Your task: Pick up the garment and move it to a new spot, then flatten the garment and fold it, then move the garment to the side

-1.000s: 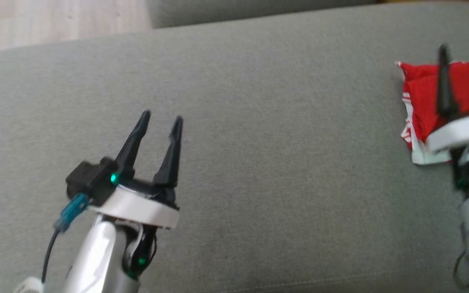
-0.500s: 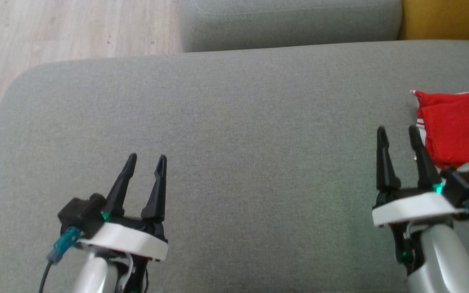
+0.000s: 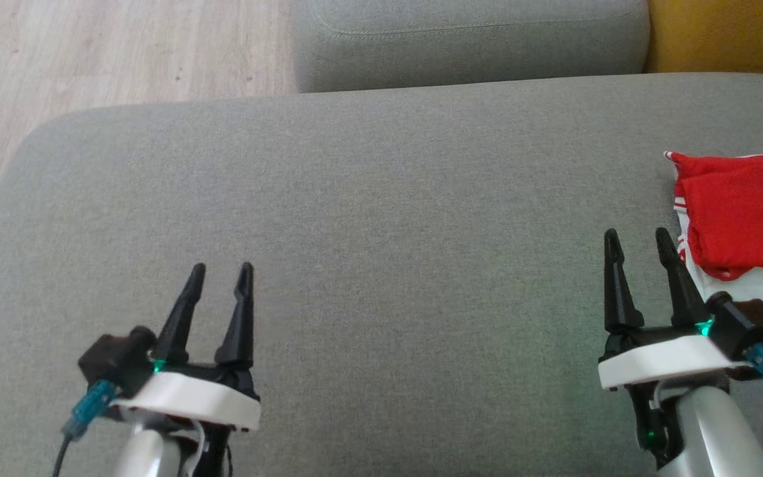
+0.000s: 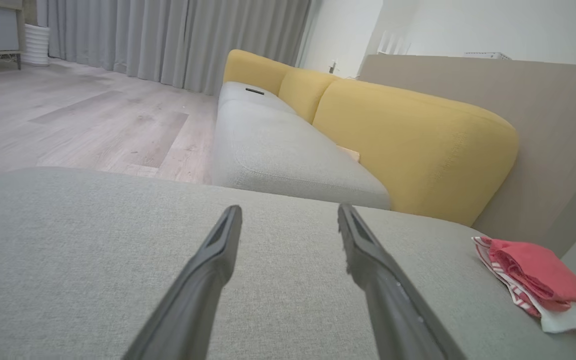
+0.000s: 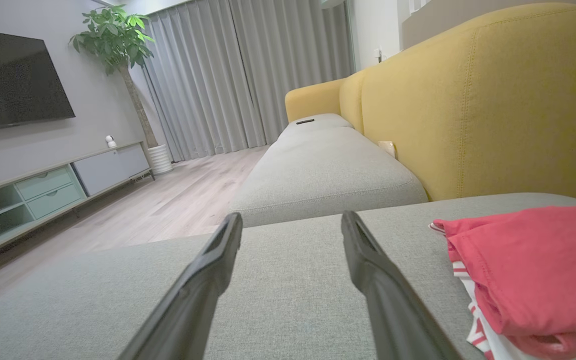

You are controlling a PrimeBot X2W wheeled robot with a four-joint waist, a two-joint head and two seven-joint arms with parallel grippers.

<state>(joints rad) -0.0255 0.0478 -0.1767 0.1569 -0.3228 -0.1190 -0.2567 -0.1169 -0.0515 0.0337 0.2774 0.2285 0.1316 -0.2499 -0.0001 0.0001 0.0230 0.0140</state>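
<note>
The folded red-and-white garment lies in a compact bundle at the right end of the grey seat cushion, close to the yellow backrest. A second ago the right gripper's fingers stood across the bundle in the head view. Now the right gripper sits nearer the robot and just left of the bundle, fingers spread and nothing between them. In the right wrist view the cloth lies off to the right of that gripper's fingers, with no visible contact. The head camera has also swung over that second, so part of the shift in the picture is the view's own. The left gripper hovers over bare cushion at the near left, well apart from the garment, its fingers likewise apart and empty. Judging by the tidy fold and its place at the edge, the final set-aside looks done, and both arms seem to be pulling back to rest.
</note>
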